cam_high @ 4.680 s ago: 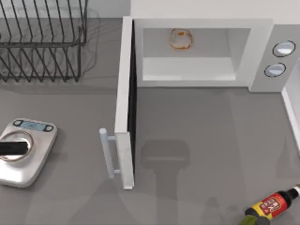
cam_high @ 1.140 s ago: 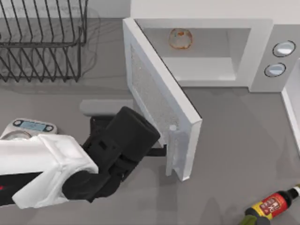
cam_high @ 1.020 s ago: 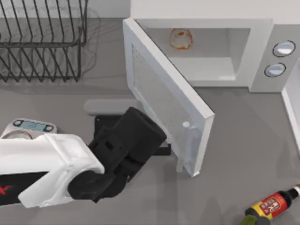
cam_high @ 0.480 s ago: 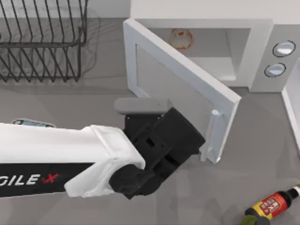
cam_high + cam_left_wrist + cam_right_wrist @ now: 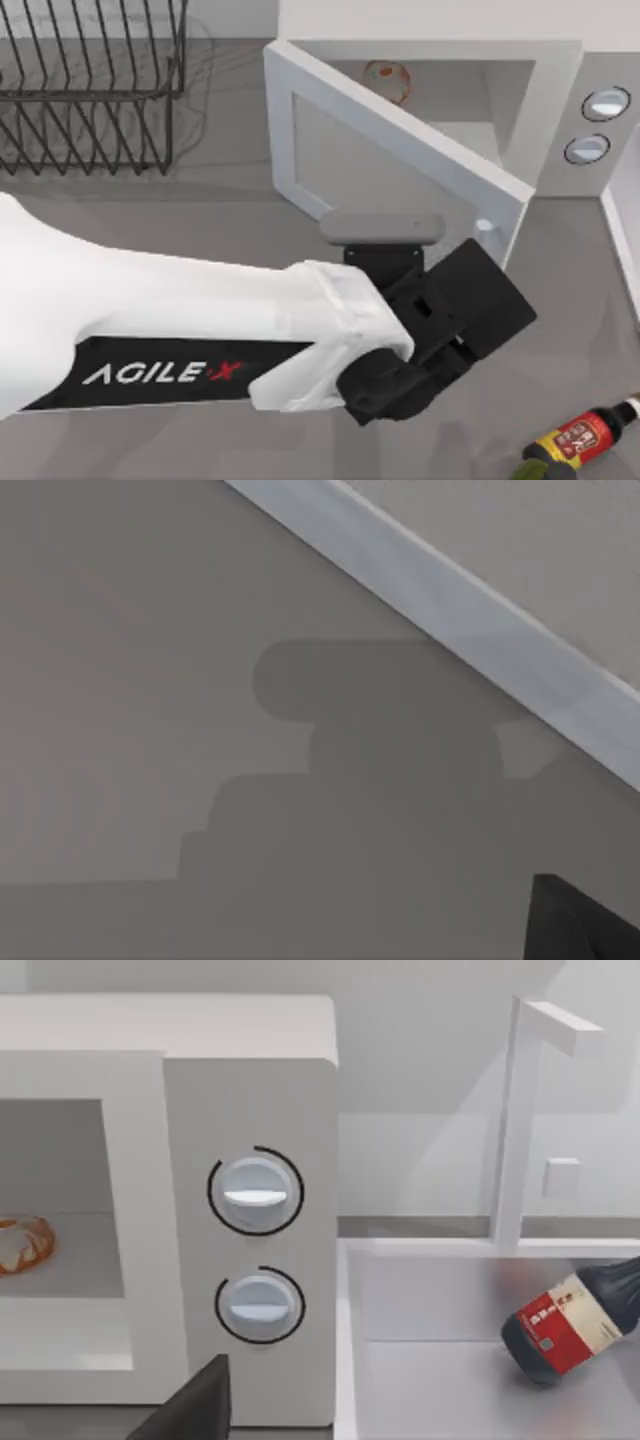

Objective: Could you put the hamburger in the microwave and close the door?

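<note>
Reaching across the table, left arm: its white body with black wrist (image 5: 440, 330) comes from the top view's left and ends just beside the free edge of the door.
Microwave (image 5: 560, 110): one, large and white, at the back of the table; two round knobs (image 5: 255, 1192) on its right panel.
Door (image 5: 400, 150): one, about half shut, swung at an angle in front of the cavity; its pale bar handle (image 5: 487, 232) stands at the free edge, near the black wrist.
Dish rack (image 5: 90, 80): one, dark wire, at the back left.
Bottles (image 5: 580, 440): two, dark with red labels, one lying at the front right, the other in the white basin right of the microwave.
Hamburger (image 5: 388, 78): one, inside the cavity at the back, behind the door and well apart from the left arm's end.
Left fingers: hidden under the wrist, so I cannot tell how they are.
</note>
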You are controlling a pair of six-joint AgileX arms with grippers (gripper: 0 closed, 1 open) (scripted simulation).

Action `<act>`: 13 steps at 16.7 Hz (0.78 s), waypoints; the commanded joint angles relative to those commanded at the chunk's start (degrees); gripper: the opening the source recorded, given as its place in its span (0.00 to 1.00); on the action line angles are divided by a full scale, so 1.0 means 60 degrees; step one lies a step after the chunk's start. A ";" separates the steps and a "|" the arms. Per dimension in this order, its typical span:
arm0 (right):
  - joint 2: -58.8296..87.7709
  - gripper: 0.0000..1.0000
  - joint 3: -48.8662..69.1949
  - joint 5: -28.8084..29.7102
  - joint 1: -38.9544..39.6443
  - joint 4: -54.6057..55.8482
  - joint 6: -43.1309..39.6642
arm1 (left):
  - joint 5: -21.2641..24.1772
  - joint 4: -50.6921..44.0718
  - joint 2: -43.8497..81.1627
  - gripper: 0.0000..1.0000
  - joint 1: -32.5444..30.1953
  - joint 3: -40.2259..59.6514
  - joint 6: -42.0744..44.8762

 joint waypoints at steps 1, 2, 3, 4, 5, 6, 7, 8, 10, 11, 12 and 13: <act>0.0000 1.00 0.0000 0.0000 0.0000 0.0000 0.0000 | 0.0029 0.0033 -0.0038 0.00 0.0043 -0.0016 0.0008; 0.0000 1.00 0.0000 0.0000 0.0000 0.0000 0.0000 | 0.0023 0.0015 -0.0014 0.00 0.0038 0.0009 -0.0004; 0.0000 1.00 0.0000 0.0000 0.0000 0.0000 0.0000 | -0.0006 -0.0067 0.0101 0.00 0.0011 0.0134 -0.0061; 0.0000 1.00 0.0000 0.0000 0.0000 0.0000 0.0000 | -0.0046 -0.0201 0.0292 0.00 -0.0042 0.0361 -0.0154; 0.0000 1.00 0.0000 0.0000 0.0000 0.0000 0.0000 | -0.0086 -0.0372 0.0542 0.00 -0.0123 0.0690 -0.0269; 0.0000 1.00 0.0000 0.0000 0.0000 0.0000 0.0000 | -0.0124 -0.0574 0.0833 0.00 -0.0229 0.1119 -0.0394; 0.0000 1.00 0.0000 0.0000 0.0000 0.0000 0.0000 | -0.0160 -0.0801 0.1150 0.00 -0.0353 0.1631 -0.0523; 0.0000 1.00 0.0000 0.0000 0.0000 0.0000 0.0000 | -0.0194 -0.1048 0.1481 0.00 -0.0485 0.2189 -0.0648; 0.0000 1.00 0.0000 0.0000 0.0000 0.0000 0.0000 | -0.0268 -0.1562 0.2139 0.00 -0.0735 0.3299 -0.0873; 0.0000 1.00 0.0000 0.0000 0.0000 0.0000 0.0000 | -0.0308 -0.1801 0.2437 0.00 -0.0840 0.3779 -0.0972; 0.0000 1.00 0.0000 0.0000 0.0000 0.0000 0.0000 | -0.0346 -0.2011 0.2694 0.00 -0.0923 0.4166 -0.1062; 0.0000 1.00 0.0000 0.0000 0.0000 0.0000 0.0000 | -0.0379 -0.2179 0.2896 0.00 -0.0984 0.4451 -0.1138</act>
